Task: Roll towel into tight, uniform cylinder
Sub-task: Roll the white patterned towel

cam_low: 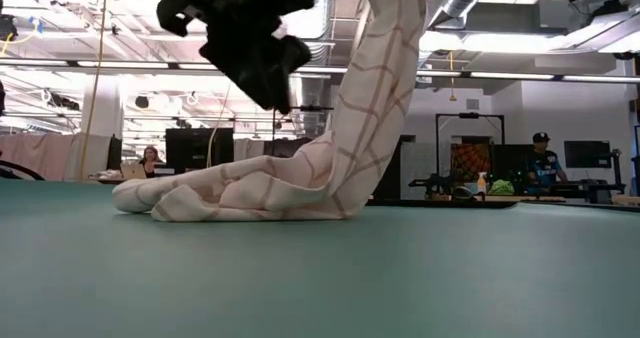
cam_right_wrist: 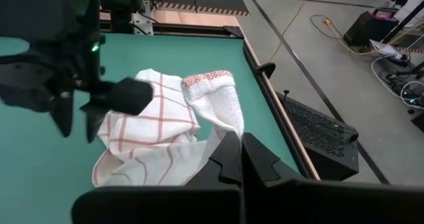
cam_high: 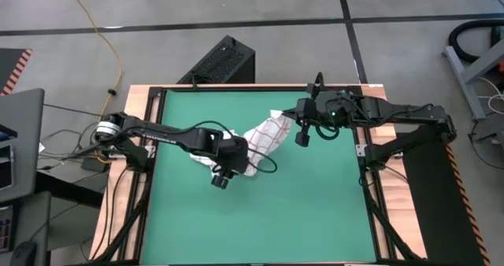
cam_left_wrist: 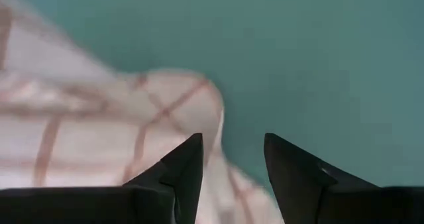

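Observation:
The towel (cam_high: 264, 136), white with red-brown grid lines, lies bunched in the middle of the green mat (cam_high: 315, 211). One end is drawn up off the mat. My right gripper (cam_right_wrist: 240, 151) is shut on that raised end, and in the low view the cloth climbs as a gathered band (cam_low: 375, 88) to the picture's top. My left gripper (cam_left_wrist: 232, 154) stands open over the towel's rounded lower edge (cam_left_wrist: 179, 98). In the low view it (cam_low: 275, 93) hangs above the bunched part (cam_low: 230, 198), clear of it. My right gripper pinches the towel's raised end (cam_right_wrist: 222, 136) between its two shut fingers, coming slanting down from the table's right side. The cloth there is gathered into several layers. The towel hangs slanting below the fingers, and its lower part (cam_low: 240, 200) lies folded on the mat.
The mat is bordered by a black frame and a wooden table edge (cam_high: 260, 86). A black box (cam_high: 220, 61) and cables lie on the floor beyond the far edge. Bare mat lies toward the near edge. People and desks show far behind the table (cam_low: 540, 163).

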`<move>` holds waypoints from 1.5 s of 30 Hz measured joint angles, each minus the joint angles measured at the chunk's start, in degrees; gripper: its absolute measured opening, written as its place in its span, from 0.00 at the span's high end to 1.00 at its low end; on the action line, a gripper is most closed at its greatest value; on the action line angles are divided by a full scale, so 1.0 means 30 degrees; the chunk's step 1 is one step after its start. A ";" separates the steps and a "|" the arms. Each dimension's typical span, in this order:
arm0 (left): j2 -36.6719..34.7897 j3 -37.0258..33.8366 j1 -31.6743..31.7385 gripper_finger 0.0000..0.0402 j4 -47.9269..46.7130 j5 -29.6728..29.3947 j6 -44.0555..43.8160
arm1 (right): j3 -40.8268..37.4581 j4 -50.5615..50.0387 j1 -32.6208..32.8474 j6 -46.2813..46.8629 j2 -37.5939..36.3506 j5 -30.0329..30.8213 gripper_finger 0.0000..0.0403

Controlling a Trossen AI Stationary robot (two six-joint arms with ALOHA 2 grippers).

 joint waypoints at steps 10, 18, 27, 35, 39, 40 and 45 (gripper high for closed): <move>-0.0015 -0.3443 -0.0062 0.63 0.4843 -0.0968 0.0802 | 0.0000 -0.0006 0.0000 -0.0124 0.0001 -0.0003 0.98; 0.0218 -0.4767 0.0006 0.63 0.6331 -0.1393 0.0859 | 0.0000 -0.0067 0.0000 -0.0144 0.0003 -0.0003 0.98; 0.1894 -0.4882 0.0001 0.63 0.6762 -0.3088 0.0414 | 0.0000 -0.0229 0.0000 -0.0138 0.0004 -0.0010 0.98; 0.1880 -0.4875 0.0312 0.71 0.5410 -0.2699 -0.0258 | 0.0000 -0.0197 0.0022 -0.0131 0.0004 -0.0120 0.98; 0.1880 -0.4958 0.0605 0.85 0.5331 -0.2035 -0.0541 | 0.0000 -0.0125 0.0017 -0.0138 0.0002 -0.0120 0.98; 0.1880 -0.4942 0.0683 0.88 0.5322 -0.2035 -0.0561 | 0.0000 -0.0063 0.0015 -0.0138 0.0004 -0.0120 0.98; 0.1880 -0.4849 0.0950 0.99 0.5396 -0.2061 -0.1001 | 0.0000 -0.0007 0.0015 -0.0131 0.0000 -0.0120 0.98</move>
